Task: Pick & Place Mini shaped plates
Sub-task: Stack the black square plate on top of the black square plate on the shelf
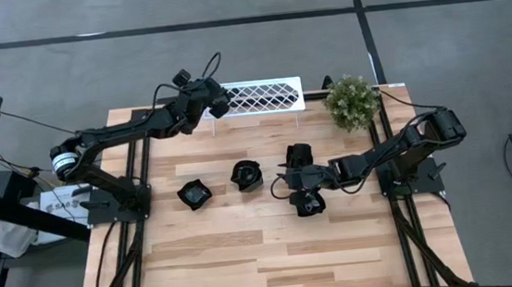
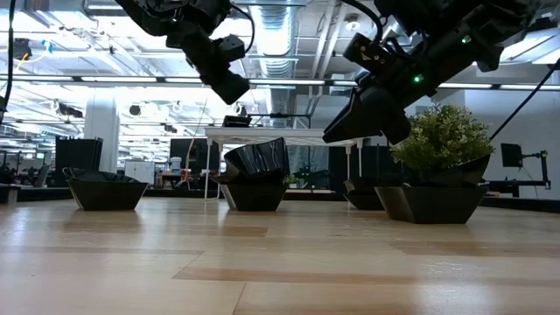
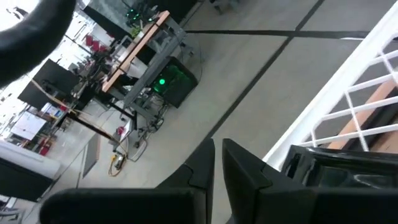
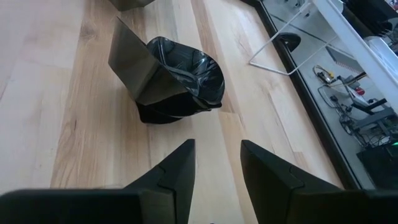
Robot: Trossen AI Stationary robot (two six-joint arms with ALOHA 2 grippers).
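Nearest the front edge, the right hand (image 1: pixel 306 204) hovered over the counter (image 1: pixel 247 256) with fingers apart and empty. Just beyond it a stack of mini plates (image 4: pixel 171 81) sat mid-counter, the top one tipped on edge, with no clear long axis. Closing on that tilted rim would likely topple it. Farther back, the left hand (image 1: pixel 220 105) hung by the white rack (image 1: pixel 261 96), fingers nearly together.

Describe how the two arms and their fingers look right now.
Both arms are dark, jointed, with black cables looping along them. The left arm has a pale band with a blue mark near its base. The right gripper ends in two black, wedge-shaped fingers; the left gripper looks alike. A green light glows on one arm in the low view.
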